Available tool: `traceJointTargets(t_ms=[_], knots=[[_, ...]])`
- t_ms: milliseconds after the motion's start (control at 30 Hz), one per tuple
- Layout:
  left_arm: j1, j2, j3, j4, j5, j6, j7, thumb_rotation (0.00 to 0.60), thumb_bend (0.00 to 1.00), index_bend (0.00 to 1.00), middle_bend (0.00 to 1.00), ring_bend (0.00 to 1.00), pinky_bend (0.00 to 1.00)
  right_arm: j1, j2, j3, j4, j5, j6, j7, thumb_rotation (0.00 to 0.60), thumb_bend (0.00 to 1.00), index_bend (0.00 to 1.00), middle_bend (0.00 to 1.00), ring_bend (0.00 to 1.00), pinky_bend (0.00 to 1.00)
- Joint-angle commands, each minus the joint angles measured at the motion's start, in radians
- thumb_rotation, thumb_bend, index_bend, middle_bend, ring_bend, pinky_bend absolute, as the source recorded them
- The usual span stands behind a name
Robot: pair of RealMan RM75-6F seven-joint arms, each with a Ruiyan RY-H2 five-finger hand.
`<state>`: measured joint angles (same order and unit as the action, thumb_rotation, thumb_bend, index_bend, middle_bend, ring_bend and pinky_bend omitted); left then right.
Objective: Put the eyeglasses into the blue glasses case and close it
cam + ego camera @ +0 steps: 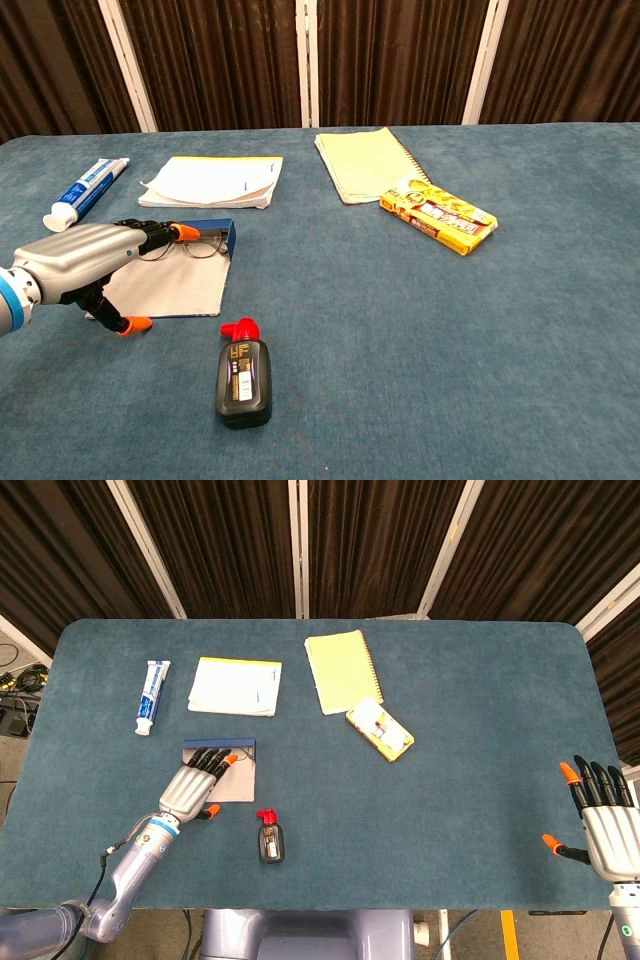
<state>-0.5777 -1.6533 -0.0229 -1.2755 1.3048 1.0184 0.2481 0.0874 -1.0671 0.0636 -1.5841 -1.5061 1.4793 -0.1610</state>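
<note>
Blue glasses case (190,270) lies open on the worktop (460,780), front-left area, near the left edge of the blue cloth surface. Pale grey lining faces up; low blue wall along the far side. Eyeglasses (190,246) sit inside against that far wall, thin dark frame, lenses clear, lying flat. Left robot hand (85,262) is over the case's near-left part, palm down, fingers stretched forward and close together, orange tips reaching toward the glasses; thumb hangs below at the case's near-left corner. It grips nothing; whether the fingertips (222,761) actually touch the frame cannot be told from either view. Head view shows the same hand (190,785) covering the left half of the case, lining visible to its right. Right robot hand (603,820) at the far right edge of the worktop, well apart from everything, fingers straight and fanned, thumb out to the side, holding nothing. Other items: black bottle with red cap (243,373) just in front of the case, toothpaste tube (85,190), white papers (215,180), yellow notebook (365,160), yellow packet (440,217).
</note>
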Motion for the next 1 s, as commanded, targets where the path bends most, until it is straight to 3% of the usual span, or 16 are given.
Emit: traceJointTargets(t_ms=[33,533,800,1000], knots=[[0.001,-0.005,-0.003,0.007,0.000,-0.001,-0.002,0.600,0.30,0.00,0.00,0.00,0.00,0.000,0.000,0.001,0.000,0.000,0.001,0.001,0.600,0.00,0.00,0.00,0.00,0.00],[0.006,-0.035,-0.009,0.065,0.012,-0.019,-0.036,0.600,0.31,0.00,0.00,0.00,0.00,0.002,-0.002,0.000,0.002,0.003,-0.004,-0.001,0.600,0.00,0.00,0.00,0.00,0.00],[0.009,-0.037,-0.011,0.076,0.019,-0.023,-0.056,0.600,0.51,0.00,0.00,0.00,0.00,0.002,-0.002,0.001,0.002,0.003,-0.005,-0.001,0.600,0.00,0.00,0.00,0.00,0.00],[0.011,-0.025,-0.019,0.067,0.026,-0.015,-0.058,0.600,0.54,0.00,0.00,0.00,0.00,0.003,-0.002,0.000,0.002,0.004,-0.008,0.000,0.600,0.00,0.00,0.00,0.00,0.00]])
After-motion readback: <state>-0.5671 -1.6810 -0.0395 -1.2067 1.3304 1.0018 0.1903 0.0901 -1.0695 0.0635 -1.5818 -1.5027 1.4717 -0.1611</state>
